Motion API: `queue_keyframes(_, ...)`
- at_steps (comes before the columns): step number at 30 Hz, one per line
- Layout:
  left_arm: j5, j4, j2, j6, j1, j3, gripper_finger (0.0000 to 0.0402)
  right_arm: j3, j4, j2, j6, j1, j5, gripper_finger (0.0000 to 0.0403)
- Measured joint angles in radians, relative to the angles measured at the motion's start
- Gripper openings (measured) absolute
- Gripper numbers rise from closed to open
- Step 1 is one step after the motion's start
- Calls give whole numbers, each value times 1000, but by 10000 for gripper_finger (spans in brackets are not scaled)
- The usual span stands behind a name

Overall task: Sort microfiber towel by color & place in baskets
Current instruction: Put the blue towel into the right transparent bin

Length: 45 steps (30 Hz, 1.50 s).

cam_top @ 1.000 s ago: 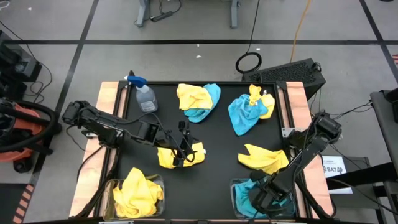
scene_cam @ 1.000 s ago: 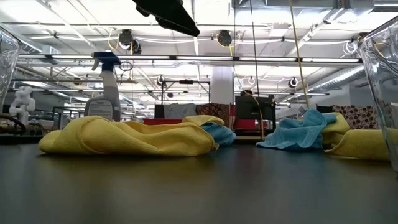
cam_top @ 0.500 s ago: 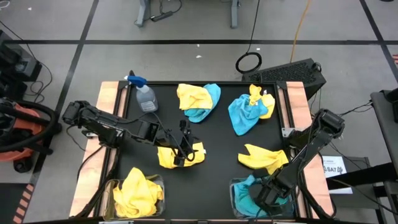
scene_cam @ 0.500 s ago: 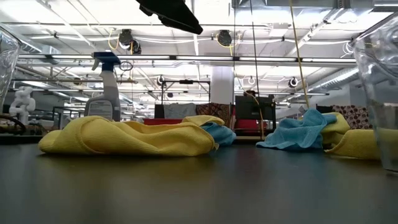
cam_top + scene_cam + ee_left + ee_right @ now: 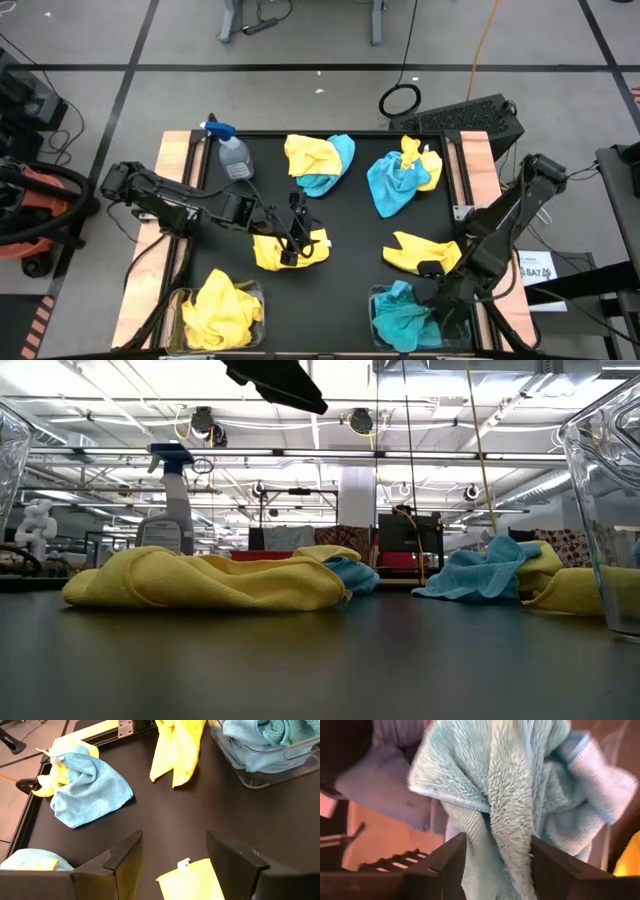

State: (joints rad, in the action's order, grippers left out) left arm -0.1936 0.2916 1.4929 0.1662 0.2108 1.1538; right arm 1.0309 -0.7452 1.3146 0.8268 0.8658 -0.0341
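High view: right pincer (image 5: 447,302) spread over turquoise towel (image 5: 404,315) in basket (image 5: 378,297).

Tabletop (image 5: 355,230) showing matt black, smooth, faintly sheened in the low view | turquoise towel (image 5: 510,785) looking deep-piled, fuzzy cloth | yellow towel (image 5: 200,582) lying soft, matt | right basket (image 5: 260,762) reading as clear glossy plastic | spray bottle (image 5: 234,155) gleaming translucent plastic | side rails (image 5: 172,170) showing pale bare wood
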Motion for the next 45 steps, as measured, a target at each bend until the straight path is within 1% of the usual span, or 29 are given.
queue_keyframes(4, 0, 0, 0, 0, 0, 0, 222, 0, 12, -51, -5, 0, 53, 189)
queue_keyframes(7, 0, 1, 0, 0, 0, 0, 222, 2, 66, -61, -43, 0, 92, 182)
queue_keyframes(12, 0, 1, 0, 0, 0, 0, 222, 2, 179, -39, -143, 0, 95, 156)
queue_keyframes(15, 0, -2, 11, 0, 0, 1, 222, 3, 240, -10, -204, 0, 95, 127)
queue_keyframes(22, 3, -8, 80, 6, -1, 1, 222, 4, 322, 118, -308, 0, 81, 28)
queue_keyframes(24, 3, -10, 99, 10, -2, 1, 222, 4, 317, 155, -316, 0, 79, 8)
queue_keyframes(28, 3, -22, 124, 31, -3, 1, 222, 4, 293, 222, -304, 0, 84, 11)
queue_keyframes(34, 6, -24, 123, 27, -9, 1, 222, 5, 242, 321, -286, 0, 85, 2)
queue_keyframes(38, 6, -23, 123, 26, -9, 1, 222, 5, 222, 377, -282, 0, 84, 4)
queue_keyframes(41, 6, -21, 123, 25, -8, 1, 222, 5, 226, 385, -268, -3, 59, 2)
queue_keyframes(45, 6, -21, 123, 25, -8, 1, 222, 4, 253, 345, -260, -3, 55, 1)
